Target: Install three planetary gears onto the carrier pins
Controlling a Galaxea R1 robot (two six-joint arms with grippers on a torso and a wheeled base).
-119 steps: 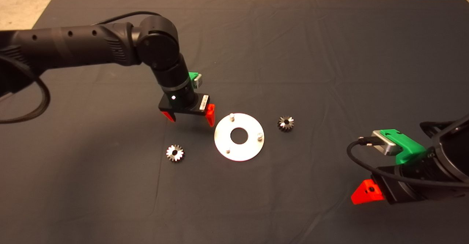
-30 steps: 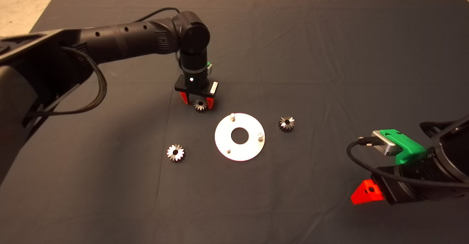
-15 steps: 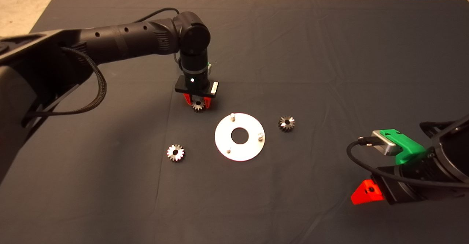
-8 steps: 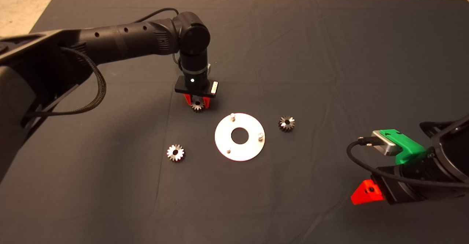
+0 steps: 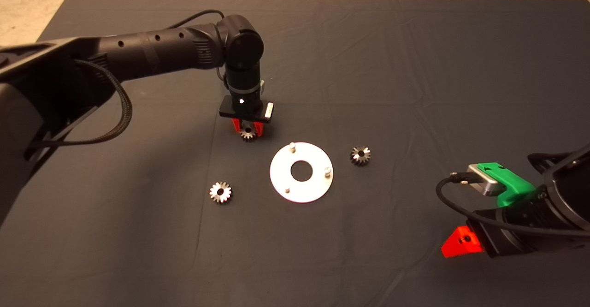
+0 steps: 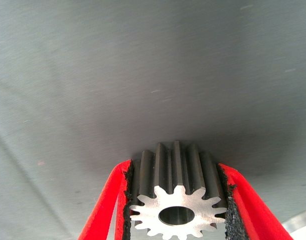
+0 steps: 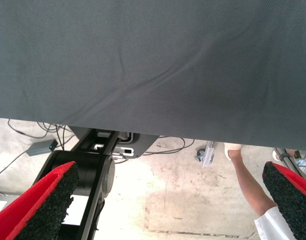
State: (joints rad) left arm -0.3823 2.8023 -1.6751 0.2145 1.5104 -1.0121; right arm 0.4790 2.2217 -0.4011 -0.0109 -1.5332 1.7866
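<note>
My left gripper (image 5: 247, 129) is shut on one silvery planetary gear (image 5: 248, 134), just behind and to the left of the round silver-white disc (image 5: 301, 189). In the left wrist view the gear (image 6: 176, 200) sits squeezed between both black pads (image 6: 127, 200), still standing on the mat. Three carrier pins stand bare on the disc: one at the back (image 5: 292, 147), one at the right (image 5: 327, 172), one at the front (image 5: 286, 190). A second gear (image 5: 220, 192) lies left of the disc and a third (image 5: 360, 155) to its right. My right gripper (image 7: 167, 200) is parked at the lower right with its fingers wide apart.
The dark mat (image 5: 415, 67) covers the table, with beige floor beyond its far edge. The right wrist view shows the mat's edge, a black robot base (image 7: 93, 170), cables and a person's leg (image 7: 252, 190) on the floor.
Since 7.9 s ago my left arm went to the gear behind the disc and shut on it. Over the last second the gear has stayed on the mat.
</note>
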